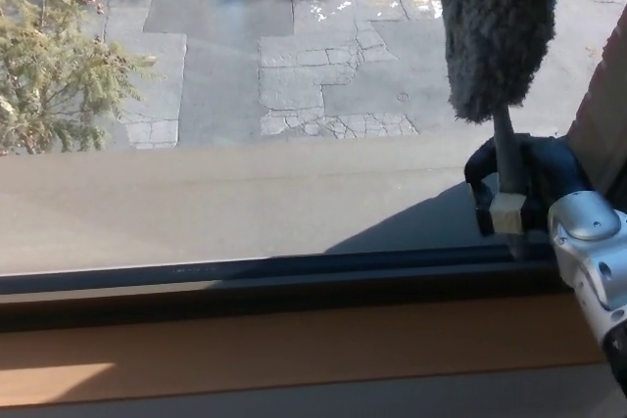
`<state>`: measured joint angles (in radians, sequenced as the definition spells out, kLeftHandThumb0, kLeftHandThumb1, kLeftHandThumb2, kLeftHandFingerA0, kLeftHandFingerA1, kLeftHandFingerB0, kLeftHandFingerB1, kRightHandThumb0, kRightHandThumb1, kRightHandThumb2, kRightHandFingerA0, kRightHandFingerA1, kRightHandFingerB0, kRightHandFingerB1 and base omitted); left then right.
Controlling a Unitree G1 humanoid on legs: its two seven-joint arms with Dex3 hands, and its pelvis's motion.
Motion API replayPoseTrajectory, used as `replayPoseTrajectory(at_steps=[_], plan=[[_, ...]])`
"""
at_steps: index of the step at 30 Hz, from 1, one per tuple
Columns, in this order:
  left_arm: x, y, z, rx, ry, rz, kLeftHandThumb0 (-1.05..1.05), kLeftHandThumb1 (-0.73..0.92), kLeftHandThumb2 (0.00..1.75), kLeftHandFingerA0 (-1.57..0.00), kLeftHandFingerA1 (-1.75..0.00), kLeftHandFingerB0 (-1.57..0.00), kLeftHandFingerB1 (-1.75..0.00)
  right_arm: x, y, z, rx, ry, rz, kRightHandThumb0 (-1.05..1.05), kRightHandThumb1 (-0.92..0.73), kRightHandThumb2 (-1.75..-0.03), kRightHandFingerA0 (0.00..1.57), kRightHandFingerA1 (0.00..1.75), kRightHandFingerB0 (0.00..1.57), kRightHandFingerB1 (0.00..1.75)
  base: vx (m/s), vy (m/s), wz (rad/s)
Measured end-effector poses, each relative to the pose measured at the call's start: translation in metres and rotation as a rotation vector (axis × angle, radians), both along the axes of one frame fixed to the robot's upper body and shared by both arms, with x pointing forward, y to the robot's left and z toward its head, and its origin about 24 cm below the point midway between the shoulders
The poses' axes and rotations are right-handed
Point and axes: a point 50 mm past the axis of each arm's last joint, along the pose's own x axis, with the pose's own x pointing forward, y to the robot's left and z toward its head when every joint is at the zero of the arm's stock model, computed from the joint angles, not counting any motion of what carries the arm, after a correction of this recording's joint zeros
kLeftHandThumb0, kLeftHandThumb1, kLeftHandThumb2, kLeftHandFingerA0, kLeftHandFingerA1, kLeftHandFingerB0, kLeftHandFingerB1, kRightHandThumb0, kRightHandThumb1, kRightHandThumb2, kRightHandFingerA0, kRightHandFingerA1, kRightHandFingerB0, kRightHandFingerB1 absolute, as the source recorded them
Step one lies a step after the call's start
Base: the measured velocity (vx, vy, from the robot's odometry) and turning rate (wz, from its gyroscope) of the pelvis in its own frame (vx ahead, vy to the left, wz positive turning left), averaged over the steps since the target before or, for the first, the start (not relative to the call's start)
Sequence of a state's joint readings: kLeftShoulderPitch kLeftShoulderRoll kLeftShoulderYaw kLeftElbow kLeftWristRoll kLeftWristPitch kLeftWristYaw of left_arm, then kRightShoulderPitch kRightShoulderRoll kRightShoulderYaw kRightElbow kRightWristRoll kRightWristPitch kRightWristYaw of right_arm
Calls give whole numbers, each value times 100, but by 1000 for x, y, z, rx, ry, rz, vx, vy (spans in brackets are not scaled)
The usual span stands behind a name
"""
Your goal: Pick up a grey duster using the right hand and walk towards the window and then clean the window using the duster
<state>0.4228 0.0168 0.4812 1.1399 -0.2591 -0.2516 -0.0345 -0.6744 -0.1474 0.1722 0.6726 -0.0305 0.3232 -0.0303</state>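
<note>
The grey fluffy duster (498, 26) stands upright in front of the window glass (294, 95) at the upper right. Its thin dark handle runs down into my right hand (519, 183), which is shut on it just above the window's lower frame (255, 276). The handle's end (506, 210) sticks out below the fingers. My silver wrist (593, 242) comes in from the right edge. My left hand does not show.
Outside the glass lie cracked pavement (333, 75) and a green shrub (49, 56) at the left. A wooden sill (294, 345) runs below the dark frame. A brown edge (607, 115) stands at the far right.
</note>
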Motion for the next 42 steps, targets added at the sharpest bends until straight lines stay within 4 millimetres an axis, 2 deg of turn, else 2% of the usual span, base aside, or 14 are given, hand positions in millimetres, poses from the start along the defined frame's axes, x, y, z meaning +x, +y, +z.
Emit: replayPoseTrajectory(at_steps=[1, 3, 7, 8, 12, 13, 18, 19, 28, 37, 38, 40, 41, 42], plan=[[-1, 1, 0, -2, 6, 2, 3, 72, 75, -92, -101, -80, -77, 1, 0, 0, -29, 2, 10, -28, -51, -116, 88, 175, 73, 157, 0, 0, 0], [-3, 4, 0, -2, 22, 8, 6, 70, 83, -91, -106, -82, -78, 2, 2, 0, -105, 6, 40, -24, -50, -112, 89, 175, 67, 164, 0, 0, 0], [-2, 8, -1, -8, 30, 21, 7, 69, 81, -93, -105, -79, -79, 2, 13, -5, -247, 29, 116, -25, -57, -98, 85, 175, 61, 147, 0, 0, 0], [-1, 9, -1, -6, 28, 21, 0, 72, 80, -91, -104, -79, -80, 2, 15, -7, -266, 35, 125, -31, -55, -107, 92, 175, 73, 163, 0, 0, 0], [-2, 11, 0, -4, 29, 25, 2, 72, 82, -89, -105, -79, -82, 0, 25, -9, -331, 44, 177, -30, -58, -100, 92, 175, 70, 164, 0, 0, 0], [-2, 11, 0, -4, 27, 24, 1, 72, 80, -90, -105, -79, -82, 0, 29, -10, -347, 43, 195, -29, -62, -100, 91, 175, 70, 137, 0, 0, 0], [-1, 11, 0, -3, 21, 18, 1, 72, 80, -90, -105, -79, -82, -2, 50, -7, -367, 19, 253, -29, -62, -100, 91, 175, 70, 137, 0, 0, 0], [-2, 10, 0, -4, 24, 18, 6, 70, 81, -94, -106, -80, -81, -2, 52, -6, -373, 15, 260, -32, -56, -114, 98, 175, 83, 157, 0, 0, 0], [-2, 9, -1, -12, 35, 22, 3, 71, 81, -89, -97, -79, -77, -11, 94, -4, -371, 10, 380, -33, -40, -135, 104, 175, 81, 167, 0, 0, 0], [-8, 7, -1, -13, 57, 14, 3, 71, 79, -92, -100, -79, -77, -4, 81, 1, -78, 42, 243, -28, -44, -132, 99, 175, 78, 167, 0, 0, 0], [-8, 7, -1, -13, 57, 13, 5, 66, 98, -95, -106, -81, -87, -4, 79, 1, -63, 45, 234, -30, -73, -101, 109, 175, 85, 174, 0, 0, 0], [-6, 8, 0, -9, 45, 10, 6, 65, 100, -95, -108, -81, -88, -2, 69, -2, 11, 84, 169, -30, -69, -101, 112, 175, 86, 174, 0, 0, 0], [-6, 7, 0, -8, 40, 11, -1, 63, 100, -89, -110, -79, -88, -1, 64, -3, 42, 98, 140, -34, -72, -92, 112, 175, 66, 175, 0, 0, 0], [-7, 7, 0, -7, 39, 11, 2, 64, 99, -84, -110, -76, -86, 1, 59, -4, 76, 114, 109, -33, -72, -91, 113, 175, 67, 175, 0, 0, 0]])
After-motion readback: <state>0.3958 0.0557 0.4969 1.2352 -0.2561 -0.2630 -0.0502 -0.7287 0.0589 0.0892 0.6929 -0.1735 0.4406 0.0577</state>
